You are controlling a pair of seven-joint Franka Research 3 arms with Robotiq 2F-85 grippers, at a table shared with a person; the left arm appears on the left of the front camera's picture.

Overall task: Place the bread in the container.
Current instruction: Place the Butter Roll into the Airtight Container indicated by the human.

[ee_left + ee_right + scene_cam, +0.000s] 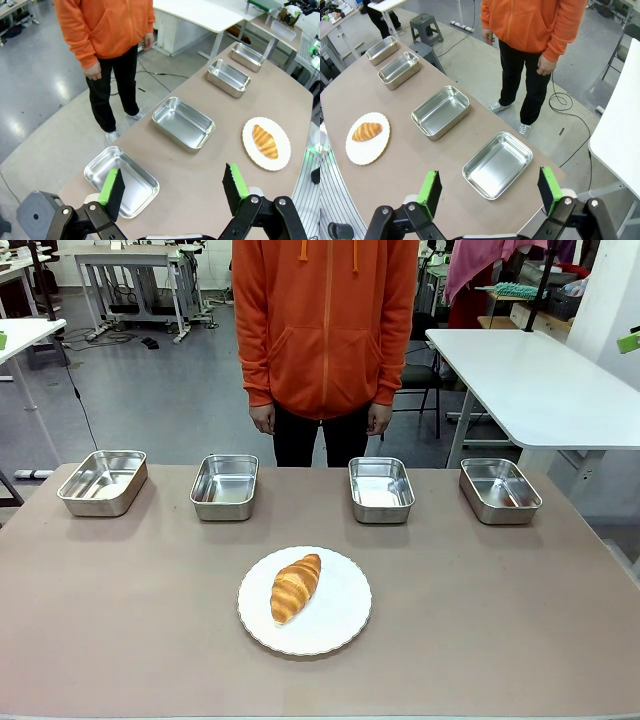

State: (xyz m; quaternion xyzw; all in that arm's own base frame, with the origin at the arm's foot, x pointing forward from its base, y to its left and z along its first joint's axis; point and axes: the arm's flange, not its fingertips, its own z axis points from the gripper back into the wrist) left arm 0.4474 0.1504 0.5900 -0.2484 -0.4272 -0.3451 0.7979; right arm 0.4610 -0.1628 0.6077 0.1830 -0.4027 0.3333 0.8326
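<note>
The bread [296,587], a golden-brown croissant, lies on a round white plate [345,625] near the table's front middle; it also shows as the bread [264,141] and the bread [366,131] in the wrist views. Several alike steel pans line the far edge, and which one is the container I cannot tell: the pans [103,481], [225,486], [381,489], [499,490]. My left gripper [173,189] hangs open high up, outside the front view. My right gripper [490,190] hangs open high up, outside the front view. Both hold nothing.
A person in an orange hoodie [325,320] stands at the far side, hands down at the sides. A white table [530,380] stands at the back right. Bare brown tabletop [500,610] lies around the plate.
</note>
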